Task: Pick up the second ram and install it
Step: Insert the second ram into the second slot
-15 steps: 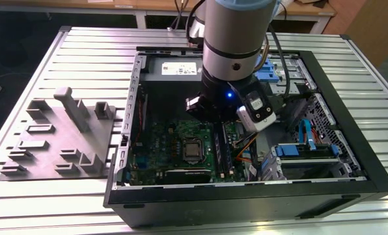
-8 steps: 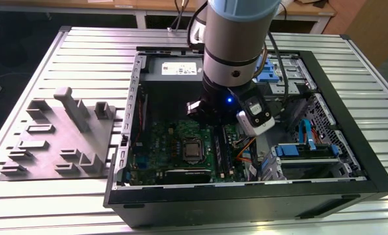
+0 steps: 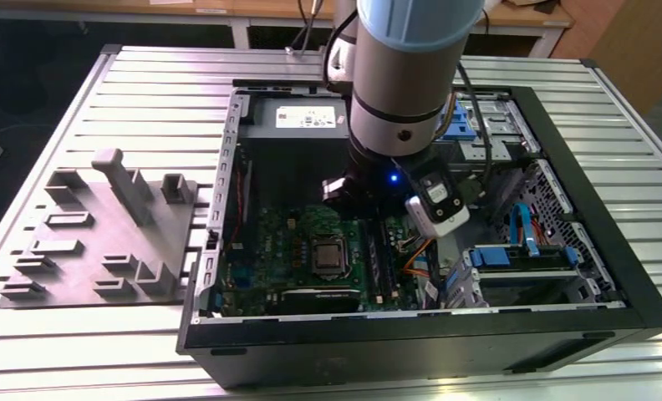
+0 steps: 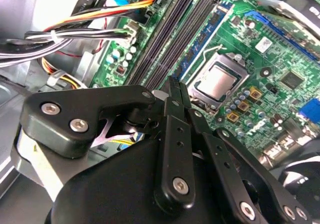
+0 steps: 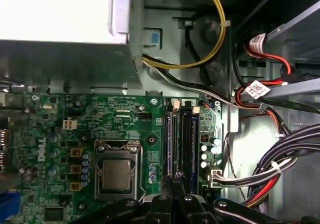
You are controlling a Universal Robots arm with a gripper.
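- My end effector (image 4: 176, 90) is shut and empty, no card between my fingertips.
- My end effector hangs over the long black slots (image 5: 181, 139) of the green board (image 5: 60, 134).
- Cables (image 5: 270, 174) crowd one side of the slots; the processor socket (image 5: 116, 174) flanks the other.
- At the exterior view's centre, the case (image 3: 632, 276) walls hem my arm (image 3: 404, 75); bare surface (image 3: 141, 83) lies upper left.

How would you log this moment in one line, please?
hand: shut, empty | place: inside case, over board | ram: not in hand
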